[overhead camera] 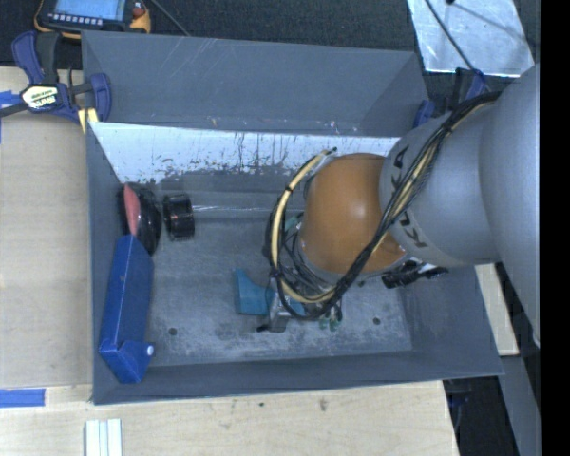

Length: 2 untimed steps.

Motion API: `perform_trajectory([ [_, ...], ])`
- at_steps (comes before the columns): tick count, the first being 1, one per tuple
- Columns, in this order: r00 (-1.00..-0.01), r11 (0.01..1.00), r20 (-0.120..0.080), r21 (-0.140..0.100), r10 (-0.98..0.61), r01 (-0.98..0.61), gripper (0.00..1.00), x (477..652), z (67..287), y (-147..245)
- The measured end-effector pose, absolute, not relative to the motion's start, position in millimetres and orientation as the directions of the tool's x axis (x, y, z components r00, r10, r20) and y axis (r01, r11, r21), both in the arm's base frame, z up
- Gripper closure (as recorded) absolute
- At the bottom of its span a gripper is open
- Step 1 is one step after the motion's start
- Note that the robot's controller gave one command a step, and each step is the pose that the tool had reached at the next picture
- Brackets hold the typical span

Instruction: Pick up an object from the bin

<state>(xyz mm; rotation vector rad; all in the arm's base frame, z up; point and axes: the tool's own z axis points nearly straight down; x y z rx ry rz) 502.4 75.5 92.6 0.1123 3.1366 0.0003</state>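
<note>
Care with alignment is what this step calls for, in my judgement. The gripper is low over the floor of the bin, just to the right of a small teal block. That block lies near the middle of the bin, toward the near wall. Gripper and block look to be touching or almost so, but I cannot tell which. Nor can I tell whether the gripper is open or closed, or whether it has hold of anything, because the orange cover and the cables on the wrist hide most of it.

If the teal block is the one to take, a good grasp wants the gripper centred over it rather than at its right edge. It should also be lowered straight, so the block is not pushed across the floor. A squeeze made off-centre would likely tip the block or let it slide out.

The arm comes in from the right over the bin's right wall. Its thick grey last link slopes down to the left and the wrist points down at the floor.

The other things lie well apart, on the left. A long blue box runs along the left wall and a black round piece sits toward the far left. Beside that piece is a red and black thing that I cannot identify.
</note>
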Motion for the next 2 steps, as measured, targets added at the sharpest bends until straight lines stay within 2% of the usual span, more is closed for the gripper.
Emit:
perform_trajectory([
  [1,-0.997,0.997,-0.003,0.0,0.072,0.072,1.0,502.4,92.6,75.5],
  [2,-0.998,0.998,0.011,-0.002,0.055,0.055,1.0,524.5,77.7,72.3],
])
